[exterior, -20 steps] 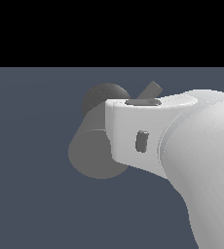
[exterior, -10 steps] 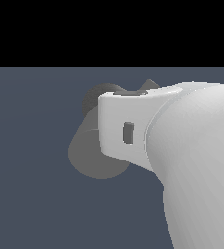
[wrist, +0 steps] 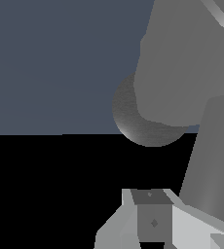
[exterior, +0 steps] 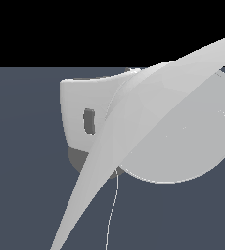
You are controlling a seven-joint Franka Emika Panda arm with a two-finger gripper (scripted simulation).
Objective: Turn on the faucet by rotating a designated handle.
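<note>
Across the exterior view, the white arm fills about a third of the frame and hides nearly all of the faucet; only a dark grey sliver shows under the arm's white housing, toward that view's left. Wrist view: faucet sits close, w/ a thick grey cylinder alongside. Handle not distinguishable. Gripper: both fingers visible; spread vs. closed can't be told. Backdrop: slate-blue floor.
</note>
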